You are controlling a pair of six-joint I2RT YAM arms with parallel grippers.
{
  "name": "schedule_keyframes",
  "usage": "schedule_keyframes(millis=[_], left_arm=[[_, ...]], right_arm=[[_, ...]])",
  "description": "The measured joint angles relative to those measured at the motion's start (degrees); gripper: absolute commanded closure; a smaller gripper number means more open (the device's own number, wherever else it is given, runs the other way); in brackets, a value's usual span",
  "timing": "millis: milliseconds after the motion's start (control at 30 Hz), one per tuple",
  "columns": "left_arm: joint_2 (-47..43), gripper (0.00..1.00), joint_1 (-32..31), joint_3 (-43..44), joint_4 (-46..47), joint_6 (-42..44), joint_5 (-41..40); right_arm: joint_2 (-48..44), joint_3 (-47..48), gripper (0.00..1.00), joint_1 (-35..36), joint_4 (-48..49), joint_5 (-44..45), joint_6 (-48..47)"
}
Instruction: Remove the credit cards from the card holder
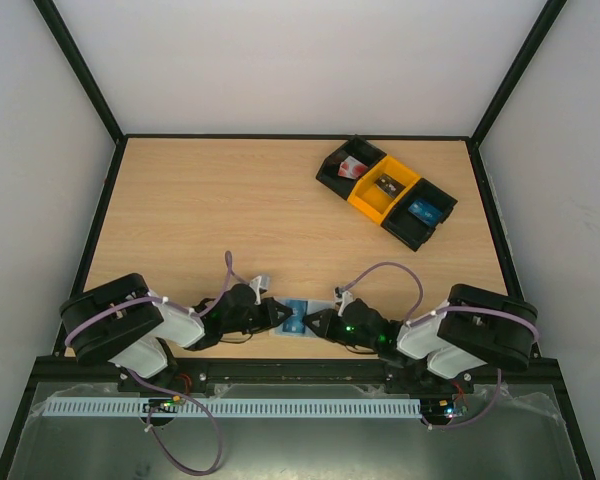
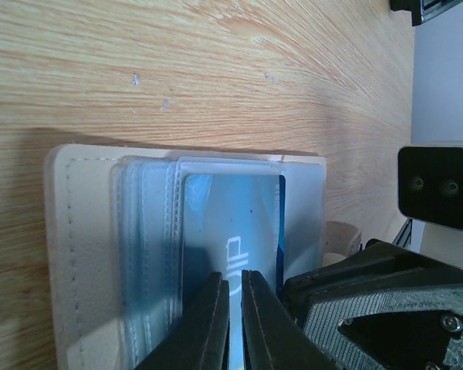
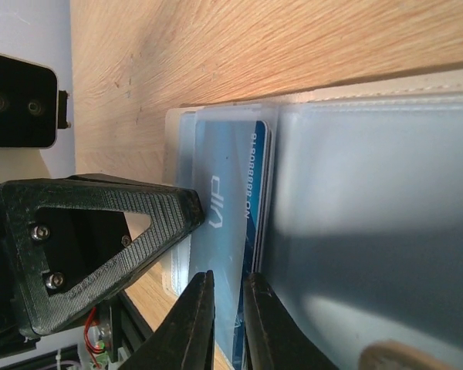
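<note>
Left claw [image 2: 233, 279] first: its two black fingers stand nearly together over the face of a card in the card holder [image 2: 150, 254]. They are closed over a clear pocket with a blue credit card [image 2: 231, 220] inside it, the word VIP readable through the plastic. The right claw [image 3: 228, 277] is likewise closed to a thin slit on that same blue card's edge; whether it has the bare card or the pocket as well I cannot tell. The two claws sit close together at the holder, one on its left side and one on its right, both arms lying low. The holder lies flat on the wooden desk [image 1: 230, 210] at the near edge, about midway between the two arm bases, with a pale cover underneath and several clear pockets fanned on top. Well apart, at the far right, stands a slanted row of three bins [image 1: 371, 203], black, yellow, black. The nearest black one holds a second blue card [image 1: 423, 211], the yellow one a small dark item [image 1: 387, 184], the farthest a red-and-white item [image 1: 352, 168].
</note>
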Motion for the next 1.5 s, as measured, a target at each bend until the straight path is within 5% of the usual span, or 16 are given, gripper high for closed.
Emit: schedule_keyframes(millis=[600,1067,1233,1500], left_arm=[[-1.6,0.85,-0.3,-0.4,-0.9,-0.8,-0.9],[-14.0,0.71,-0.6,-0.1,-16.9,0.1,-4.7],[-15.5,0.73,-0.6,0.1,-20.4,0.9,-5.9],[-10.1,0.89,-0.6,1.2,-17.3,1.6,-4.8]], right_arm=[[3.3,-1.2,0.91,0.0,6.7,0.0,4.8],[4.8,-1.4,0.91,0.0,10.1,0.4,5.1],[4.5,-1.3,0.91,0.0,7.8,0.8,5.1],[4.7,-0.4,0.91,0.0,6.4,0.8,5.1]])
